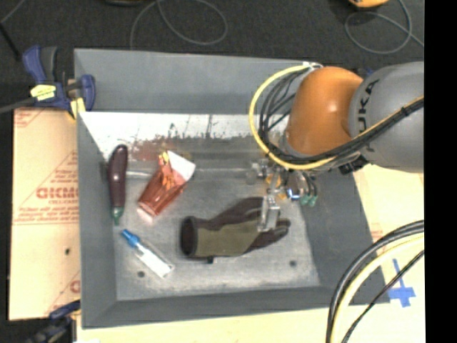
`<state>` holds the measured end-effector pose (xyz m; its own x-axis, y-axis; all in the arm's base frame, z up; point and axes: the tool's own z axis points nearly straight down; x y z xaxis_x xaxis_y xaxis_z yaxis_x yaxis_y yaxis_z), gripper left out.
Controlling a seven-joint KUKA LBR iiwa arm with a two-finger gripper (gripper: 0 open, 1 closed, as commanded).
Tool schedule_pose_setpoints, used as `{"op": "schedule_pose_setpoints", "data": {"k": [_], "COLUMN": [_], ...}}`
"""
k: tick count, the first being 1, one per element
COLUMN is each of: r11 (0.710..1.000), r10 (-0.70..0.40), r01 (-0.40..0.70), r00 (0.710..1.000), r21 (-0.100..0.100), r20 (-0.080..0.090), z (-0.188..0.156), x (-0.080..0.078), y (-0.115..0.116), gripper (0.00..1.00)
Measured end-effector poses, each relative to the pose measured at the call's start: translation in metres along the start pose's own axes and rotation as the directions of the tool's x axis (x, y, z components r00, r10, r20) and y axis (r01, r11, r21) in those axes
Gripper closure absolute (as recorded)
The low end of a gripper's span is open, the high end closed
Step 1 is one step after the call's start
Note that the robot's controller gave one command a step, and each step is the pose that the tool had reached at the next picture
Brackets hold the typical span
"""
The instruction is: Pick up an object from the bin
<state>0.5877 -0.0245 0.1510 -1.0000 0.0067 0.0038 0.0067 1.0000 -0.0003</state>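
Tool [270,216], clenched or released I cannot tell, sits centre-right of the frame on the right end of the limp olive-and-brown fabric glove [221,238] lying mid-floor in the grey metal bin [100,263], so a thin pinch of soft cloth may slip out on lifting.

I count four loose things in the bin [207,300]: one dark olive glove [221,240], one purple toy aubergine [116,177], one red-orange carton [161,189] with a white flap, and one white pen-like stick [146,254] with a blue tip. Each kind shows up just once on my screen.
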Motion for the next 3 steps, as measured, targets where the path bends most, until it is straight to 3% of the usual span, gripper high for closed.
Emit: {"op": "schedule_pose_setpoints", "data": {"k": [1,2,3], "r11": [1.0,0.981,0.981], "r10": [0.0,-0.193,-0.193], "r01": [0.0,0.193,0.193], "r00": [1.0,0.981,0.981], "r21": [0.0,0.001,0.001], "r20": [0.008,0.01,0.01], "z": [-0.005,0.076,0.076], "x": [-0.002,-0.012,-0.012], "y": [0.0,0.001,0.001], "gripper": [0.0,1.0,1.0]}}
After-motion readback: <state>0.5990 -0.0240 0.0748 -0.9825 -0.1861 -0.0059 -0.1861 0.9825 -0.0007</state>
